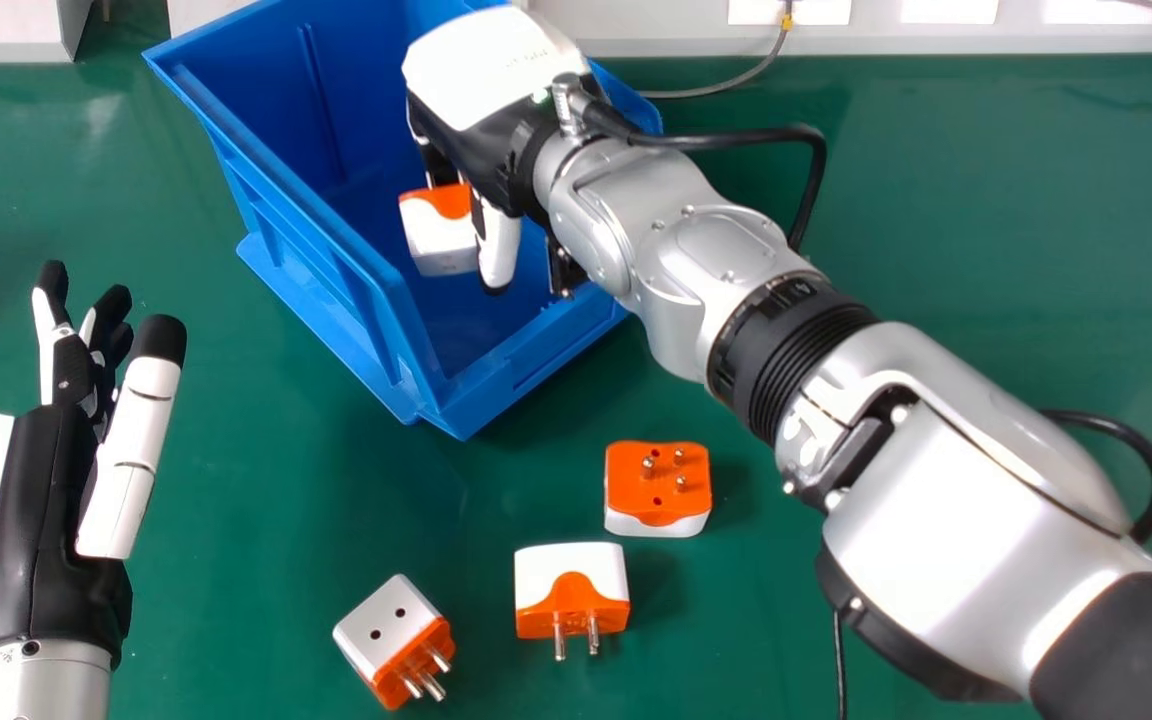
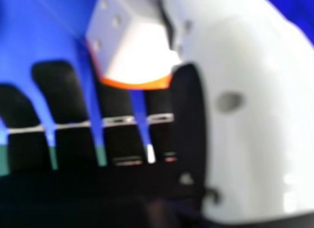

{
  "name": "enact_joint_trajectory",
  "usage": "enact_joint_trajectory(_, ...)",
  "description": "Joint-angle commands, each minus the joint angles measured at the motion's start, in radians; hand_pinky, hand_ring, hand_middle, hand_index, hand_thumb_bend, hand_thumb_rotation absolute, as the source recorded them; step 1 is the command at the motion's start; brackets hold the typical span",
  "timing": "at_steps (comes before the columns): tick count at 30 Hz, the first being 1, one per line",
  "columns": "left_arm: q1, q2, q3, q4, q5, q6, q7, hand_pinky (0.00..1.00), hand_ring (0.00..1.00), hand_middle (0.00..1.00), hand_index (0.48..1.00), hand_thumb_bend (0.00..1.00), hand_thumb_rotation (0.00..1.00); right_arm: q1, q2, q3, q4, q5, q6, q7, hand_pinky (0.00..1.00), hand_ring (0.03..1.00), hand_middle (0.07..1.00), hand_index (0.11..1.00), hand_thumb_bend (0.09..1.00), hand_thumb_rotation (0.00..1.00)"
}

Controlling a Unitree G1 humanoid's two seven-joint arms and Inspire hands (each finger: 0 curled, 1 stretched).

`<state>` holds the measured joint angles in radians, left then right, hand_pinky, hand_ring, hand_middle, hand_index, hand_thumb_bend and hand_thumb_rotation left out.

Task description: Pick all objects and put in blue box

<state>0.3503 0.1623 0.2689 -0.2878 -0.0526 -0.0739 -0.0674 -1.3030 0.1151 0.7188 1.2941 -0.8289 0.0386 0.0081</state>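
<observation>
Right hand (image 1: 486, 70) is over the box (image 1: 304, 190), thumb and fingers clamped on the held plug (image 1: 441, 240). Left hand (image 1: 41, 500) is at the head view's left, fingers extended, gripping nothing. On the table (image 1: 236, 620), outside the box, lie the left plug (image 1: 384, 625), middle plug (image 1: 571, 578) and right plug (image 1: 656, 480), the last pins up.

We trace free lane over green table (image 1: 286, 500) between left hand (image 1: 36, 500) and blue box (image 1: 316, 240); box mouth lies open at left. We mark obstacles: box walls; right arm (image 1: 656, 250), slanting across right side; right hand (image 1: 481, 90) with held adapter (image 1: 436, 240), over interior; looping cable (image 1: 814, 180); three adapters, left (image 1: 386, 625), middle (image 1: 566, 580), prong-up (image 1: 656, 490), gaps between.
</observation>
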Motion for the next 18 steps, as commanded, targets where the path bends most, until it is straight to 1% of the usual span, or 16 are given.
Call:
enact_joint_trajectory(1,0.007,-0.006,-0.004,-0.033,0.007,-0.013,0.006,0.93,0.98,0.98,0.972,0.68,0.87,-0.007,0.001,-0.005,-0.012,0.005,0.015,0.000,0.29,0.381,0.466,0.477,0.521,0.00)
enact_joint_trajectory(3,0.008,-0.007,-0.007,-0.037,0.011,-0.012,0.008,0.93,0.98,0.98,0.972,0.68,0.87,-0.002,0.007,-0.003,-0.014,0.004,0.023,0.005,0.28,0.387,0.472,0.479,0.521,0.00)
enact_joint_trajectory(4,0.009,-0.008,-0.009,-0.039,0.013,-0.011,0.009,0.93,0.98,0.98,0.972,0.67,0.87,-0.001,0.009,-0.003,-0.015,0.003,0.026,0.008,0.25,0.392,0.475,0.482,0.521,0.00)
enact_joint_trajectory(6,0.009,-0.009,-0.011,-0.039,0.014,-0.012,0.010,0.93,0.98,0.98,0.972,0.67,0.87,0.002,0.010,-0.002,-0.018,0.002,0.028,0.007,0.25,0.392,0.475,0.482,0.521,0.00)
enact_joint_trajectory(9,0.011,-0.011,-0.014,-0.053,0.017,-0.005,0.010,0.93,0.98,0.98,0.974,0.68,0.88,0.004,0.011,0.001,-0.018,-0.001,0.026,0.004,0.28,0.412,0.477,0.486,0.520,0.00)
enact_joint_trajectory(10,0.010,-0.012,-0.014,-0.054,0.019,-0.004,0.011,0.93,0.98,0.98,0.974,0.68,0.88,0.005,0.010,0.003,-0.018,-0.003,0.024,0.001,0.28,0.412,0.477,0.486,0.520,0.00)
enact_joint_trajectory(12,0.007,-0.011,-0.014,-0.045,0.021,-0.008,0.010,0.93,0.98,0.98,0.974,0.68,0.88,0.007,0.007,0.008,-0.019,-0.008,0.015,-0.009,0.29,0.417,0.480,0.487,0.520,0.00)
enact_joint_trajectory(16,0.006,-0.013,-0.016,-0.044,0.022,-0.009,0.011,0.94,0.98,0.98,0.975,0.68,0.88,0.012,-0.005,0.023,-0.024,-0.024,-0.014,-0.055,0.31,0.418,0.478,0.498,0.519,0.00)
enact_joint_trajectory(18,0.001,-0.013,-0.017,-0.036,0.024,-0.012,0.012,0.94,0.98,0.98,0.975,0.68,0.88,0.014,-0.010,0.026,-0.020,-0.024,-0.027,-0.080,0.31,0.414,0.471,0.503,0.518,0.00)
